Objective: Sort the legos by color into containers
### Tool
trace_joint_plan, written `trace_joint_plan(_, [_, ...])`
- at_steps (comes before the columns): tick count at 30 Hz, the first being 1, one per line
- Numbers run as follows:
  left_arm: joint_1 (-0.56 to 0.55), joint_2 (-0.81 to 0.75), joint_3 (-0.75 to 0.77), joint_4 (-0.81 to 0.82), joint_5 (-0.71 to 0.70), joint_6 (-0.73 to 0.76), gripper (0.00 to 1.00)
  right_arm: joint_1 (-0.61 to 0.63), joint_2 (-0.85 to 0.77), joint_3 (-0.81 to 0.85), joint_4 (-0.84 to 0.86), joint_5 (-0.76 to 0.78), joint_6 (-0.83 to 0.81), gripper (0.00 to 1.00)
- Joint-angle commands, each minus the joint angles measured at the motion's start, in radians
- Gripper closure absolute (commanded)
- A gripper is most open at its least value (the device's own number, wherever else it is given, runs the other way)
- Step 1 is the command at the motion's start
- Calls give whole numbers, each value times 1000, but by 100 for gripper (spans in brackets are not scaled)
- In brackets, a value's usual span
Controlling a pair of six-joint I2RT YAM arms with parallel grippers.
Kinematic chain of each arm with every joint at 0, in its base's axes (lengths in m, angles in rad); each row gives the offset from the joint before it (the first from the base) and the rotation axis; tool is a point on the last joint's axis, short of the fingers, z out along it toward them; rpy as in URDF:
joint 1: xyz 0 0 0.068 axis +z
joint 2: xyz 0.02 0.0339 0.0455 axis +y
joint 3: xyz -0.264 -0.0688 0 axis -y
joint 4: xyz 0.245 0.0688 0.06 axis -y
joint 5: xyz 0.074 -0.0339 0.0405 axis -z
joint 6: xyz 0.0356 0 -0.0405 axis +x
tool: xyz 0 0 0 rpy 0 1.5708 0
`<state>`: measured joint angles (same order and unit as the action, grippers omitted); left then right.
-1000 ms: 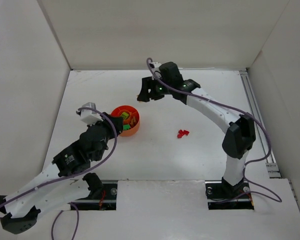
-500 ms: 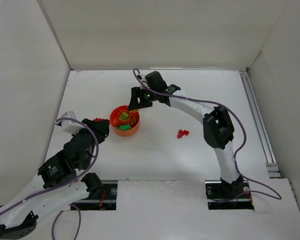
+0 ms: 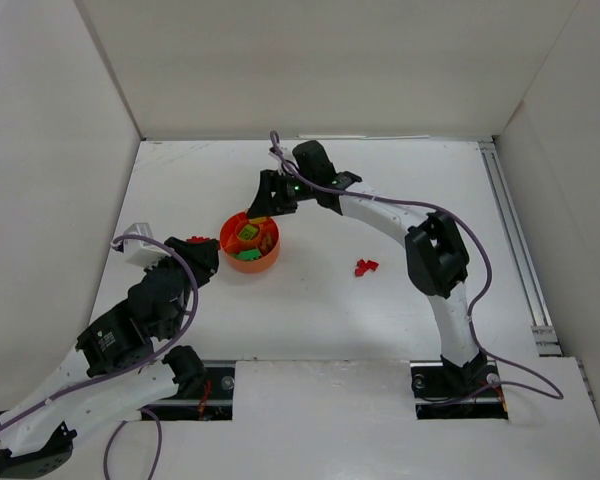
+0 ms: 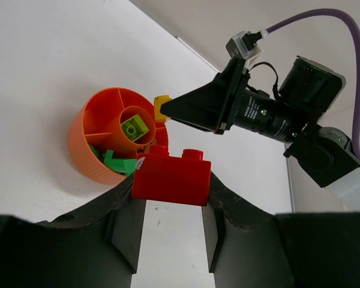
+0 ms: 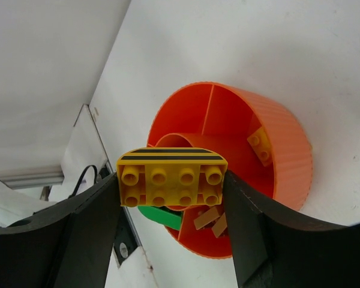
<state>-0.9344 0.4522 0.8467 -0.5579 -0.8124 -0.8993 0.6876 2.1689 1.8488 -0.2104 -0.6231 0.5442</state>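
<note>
Yellow brick point(image 5: 171, 178), long axis spanning the right fingers point(image 5: 84, 234) that pinch its ends, poised at the far rim of the divided orange bowl point(image 5: 288, 162), the nearer arm; left fingers point(image 4: 126, 225) pinch a red brick point(image 4: 171, 177) just left of the bowl.

A white desk point(image 3: 320, 320) fills the middle of the top view. Plain white walls enclose it: a back wall point(image 3: 320, 60) across the top of the frame, a left wall point(image 3: 40, 200) and a right wall point(image 3: 580, 200). A metal rail point(image 3: 510, 240) runs along the desk's right edge. A white board point(image 3: 320, 420) spans the bottom.
</note>
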Motion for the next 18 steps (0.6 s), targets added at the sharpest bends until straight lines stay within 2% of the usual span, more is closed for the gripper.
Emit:
trace_joint_plan(1, [-1, 6, 8, 30, -7, 16, 82, -10, 2, -19, 57, -30, 19, 50])
trace_joint_plan(10, [-1, 6, 8, 39, 2, 16, 82, -10, 11, -28, 57, -41, 46, 43])
trace_joint_plan(13, [-1, 6, 8, 39, 2, 16, 82, -10, 20, -37, 57, -59, 56, 37])
trace_joint_plan(14, [-1, 6, 8, 39, 2, 16, 82, -10, 20, -37, 57, -59, 56, 32])
trace_joint_plan(18, [-1, 6, -1, 39, 2, 16, 82, -10, 20, -37, 57, -59, 65, 25])
